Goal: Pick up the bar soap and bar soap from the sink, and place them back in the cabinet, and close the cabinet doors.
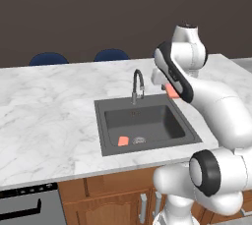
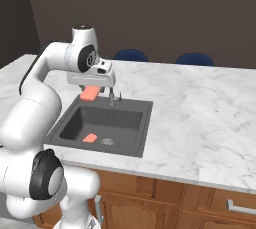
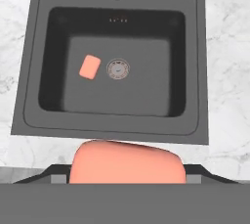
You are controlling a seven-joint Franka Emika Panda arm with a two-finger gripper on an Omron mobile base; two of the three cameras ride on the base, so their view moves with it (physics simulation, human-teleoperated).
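The gripper (image 2: 91, 94) is closed on one bar soap (image 2: 90, 93) and holds it up in the air above the front edge of the sink. The bar lies flat, its long side across the gripper. The second bar soap (image 3: 90, 67) lies ahead and to the left on the sink floor, just beside the round drain strainer (image 3: 117, 69). I think the held bar must go to the cabinet next. Nothing blocks the way up.
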